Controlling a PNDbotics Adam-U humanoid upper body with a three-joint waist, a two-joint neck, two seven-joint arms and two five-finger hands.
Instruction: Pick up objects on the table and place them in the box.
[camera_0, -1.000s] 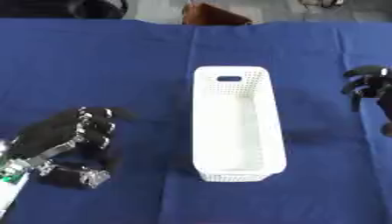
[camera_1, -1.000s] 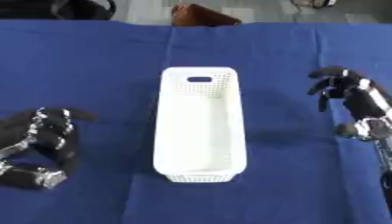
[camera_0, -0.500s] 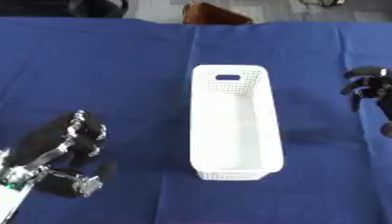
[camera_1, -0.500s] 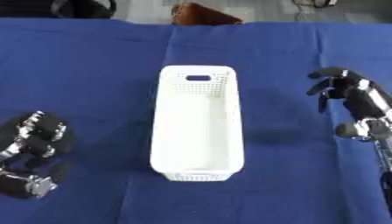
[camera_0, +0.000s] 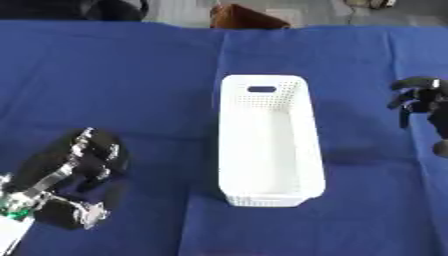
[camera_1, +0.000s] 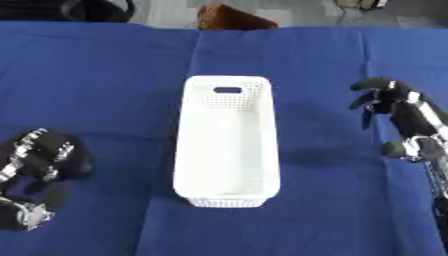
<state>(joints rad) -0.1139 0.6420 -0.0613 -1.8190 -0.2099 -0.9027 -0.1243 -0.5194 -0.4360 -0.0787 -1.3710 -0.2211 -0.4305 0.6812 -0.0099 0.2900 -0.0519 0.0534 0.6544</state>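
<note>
A white perforated box (camera_0: 267, 140) with a handle slot at its far end stands lengthwise in the middle of the blue table (camera_0: 131, 85); I see nothing inside it. My left hand (camera_0: 74, 172) lies low at the lower left, well left of the box, fingers curled loosely inward, with nothing visible in it. My right hand (camera_1: 398, 107) hovers at the right, apart from the box, fingers relaxed and drooping, holding nothing. No loose object shows on the cloth.
A brown thing (camera_0: 243, 15) lies just past the table's far edge, behind the box. A dark shape (camera_1: 96, 9) sits at the far left beyond the cloth.
My left hand has drawn back toward the lower left corner, away from the box. The right hand and the box have barely moved.
</note>
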